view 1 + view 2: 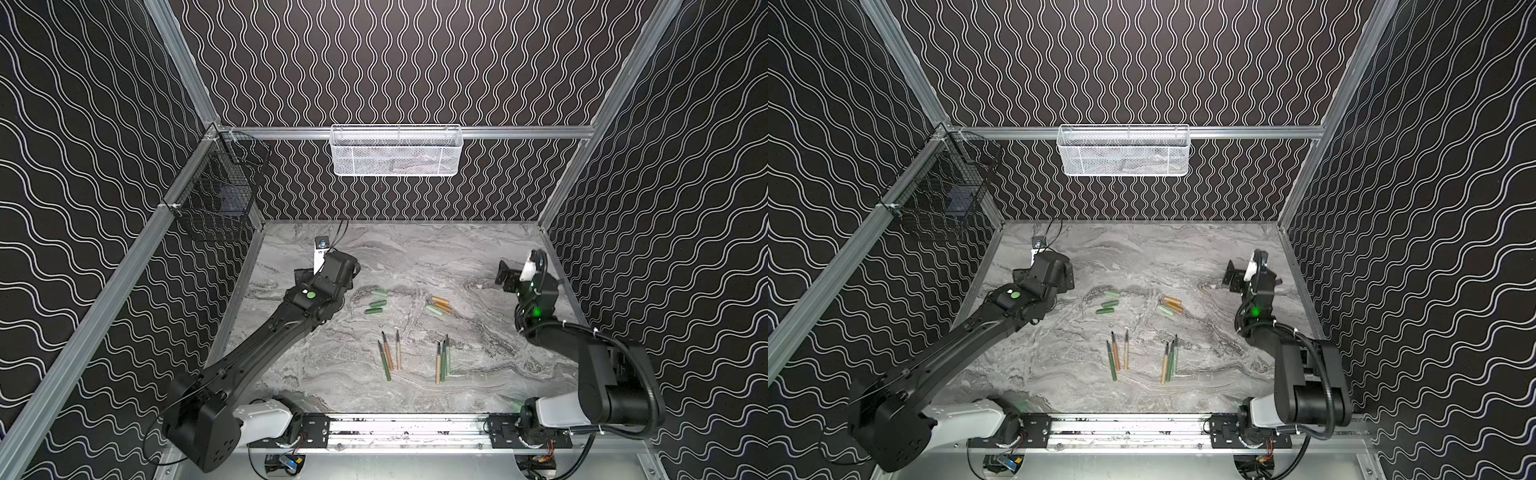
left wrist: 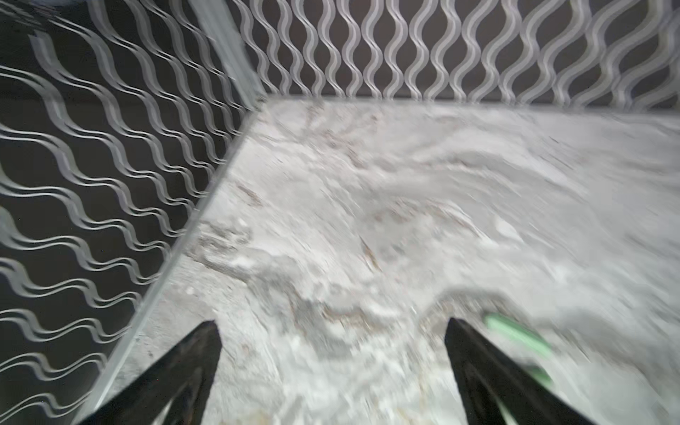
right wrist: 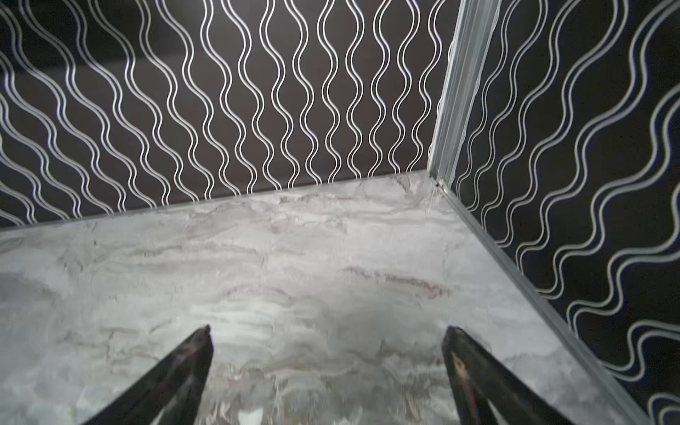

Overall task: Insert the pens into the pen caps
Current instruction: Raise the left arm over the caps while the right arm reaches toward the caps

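Jaws on both arms stand wide apart and hold nothing, as each wrist view shows. The left jaws hang over the left side of the bench (image 1: 457,257), near three green caps (image 1: 376,301). In the blurred left wrist view one pale green cap (image 2: 515,333) lies just beside a fingertip (image 2: 456,331). The right jaws hover by the right wall, well apart from three more caps (image 1: 438,305), two orange or tan and one pale green. Nearer the arm bases lie three pens (image 1: 390,355) and, to their right, three more pens (image 1: 442,359) close together, with dark tips toward the back wall. Every pen is uncapped. A white mesh basket (image 1: 395,151) hangs on the back rail.
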`<state>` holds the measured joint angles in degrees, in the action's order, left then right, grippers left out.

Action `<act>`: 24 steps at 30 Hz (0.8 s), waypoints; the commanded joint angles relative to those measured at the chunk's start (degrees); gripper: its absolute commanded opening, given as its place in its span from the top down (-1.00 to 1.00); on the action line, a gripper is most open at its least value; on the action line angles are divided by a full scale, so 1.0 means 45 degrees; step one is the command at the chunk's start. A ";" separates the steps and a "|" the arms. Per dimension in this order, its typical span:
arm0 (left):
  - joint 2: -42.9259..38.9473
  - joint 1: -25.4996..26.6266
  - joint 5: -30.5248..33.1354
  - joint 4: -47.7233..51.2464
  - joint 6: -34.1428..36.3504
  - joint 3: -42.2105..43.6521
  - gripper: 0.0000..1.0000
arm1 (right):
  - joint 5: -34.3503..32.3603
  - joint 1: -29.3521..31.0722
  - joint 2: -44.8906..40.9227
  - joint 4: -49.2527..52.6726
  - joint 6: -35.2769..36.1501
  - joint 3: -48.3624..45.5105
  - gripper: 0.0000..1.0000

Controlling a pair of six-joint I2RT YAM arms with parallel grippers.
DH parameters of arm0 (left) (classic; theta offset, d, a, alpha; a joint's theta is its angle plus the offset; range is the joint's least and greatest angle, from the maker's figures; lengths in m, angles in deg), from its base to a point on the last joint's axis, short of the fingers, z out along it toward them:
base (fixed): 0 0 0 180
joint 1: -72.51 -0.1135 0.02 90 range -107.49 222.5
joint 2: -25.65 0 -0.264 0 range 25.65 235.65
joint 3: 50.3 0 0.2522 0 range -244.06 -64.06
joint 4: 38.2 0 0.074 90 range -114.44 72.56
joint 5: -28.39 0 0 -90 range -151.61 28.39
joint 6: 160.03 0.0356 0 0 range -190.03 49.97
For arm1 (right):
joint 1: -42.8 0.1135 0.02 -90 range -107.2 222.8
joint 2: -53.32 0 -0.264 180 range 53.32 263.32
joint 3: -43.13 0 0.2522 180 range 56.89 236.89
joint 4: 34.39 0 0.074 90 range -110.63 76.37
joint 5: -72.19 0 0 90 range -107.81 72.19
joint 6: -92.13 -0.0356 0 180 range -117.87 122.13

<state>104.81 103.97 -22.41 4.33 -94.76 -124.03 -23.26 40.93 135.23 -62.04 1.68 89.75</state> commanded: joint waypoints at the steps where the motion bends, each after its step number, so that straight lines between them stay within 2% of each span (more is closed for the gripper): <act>1: -0.0583 0.0022 -0.3313 0.1282 0.1212 -0.0227 -0.98 | -0.0419 0.0346 -0.0344 0.4942 -0.0175 0.1801 -0.99; 4: -0.1220 0.0021 -0.5170 0.1829 0.2390 -0.0287 -0.98 | -0.0361 0.0786 -0.0314 0.8264 -0.0871 0.3781 -0.99; 8: -0.2123 0.0020 -0.8757 0.1784 0.3818 -0.0182 -0.98 | -0.0480 0.1887 -0.0272 1.1456 -0.1348 0.5308 -0.99; 11: -0.2664 0.0020 -1.0212 0.1528 0.4107 -0.0057 -0.98 | -0.0774 0.2981 -0.0456 1.3326 -0.1581 0.6014 -0.97; 17: -0.3113 0.0020 -1.1014 0.1283 0.4304 0.0020 -0.98 | -0.1052 0.5033 -0.1282 1.6014 -0.2650 0.5480 -0.92; 24: -0.3135 0.0016 -1.0856 0.1109 0.4228 0.0188 -0.98 | -0.0434 0.7231 -0.2270 1.7077 -0.4948 0.3230 -0.75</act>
<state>90.69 104.01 -70.16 11.54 -76.11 -123.64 -26.43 71.49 126.13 9.98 -13.81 106.52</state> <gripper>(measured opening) 0.989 0.889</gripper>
